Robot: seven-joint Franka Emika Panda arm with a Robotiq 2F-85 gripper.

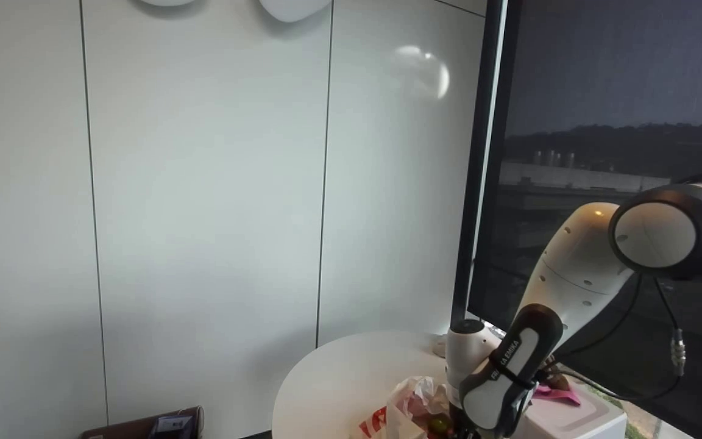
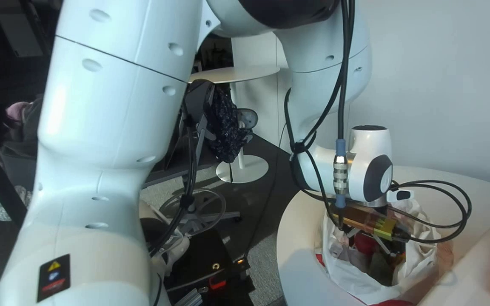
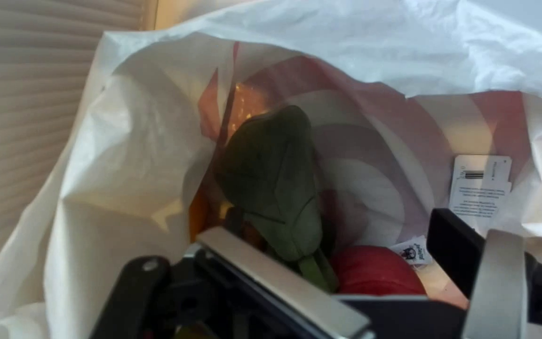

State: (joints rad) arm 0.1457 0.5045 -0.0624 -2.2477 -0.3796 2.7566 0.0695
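My gripper [image 3: 370, 270] stands open inside the mouth of a white plastic bag [image 3: 111, 188] with red print. Between and beyond the fingers [image 3: 454, 249] lies a red, rounded soft toy [image 3: 377, 270] with a small white tag. A dark green cloth leaf [image 3: 271, 183] on a green stem joins or lies against it. The near finger hides part of both, and I cannot tell whether anything touches the pads. Something orange [image 3: 198, 214] shows at the left inside the bag. In an exterior view the gripper [image 2: 374, 246] reaches down into the bag [image 2: 351, 272].
The bag stands on a round white table [image 1: 351, 372]. Close beside it is a white box [image 1: 576, 421] with a pink item [image 1: 555, 395] on top. A black cable loop [image 2: 462, 212] sticks out from the wrist. A wall [image 1: 205, 213] and a dark window [image 1: 601, 91] stand behind.
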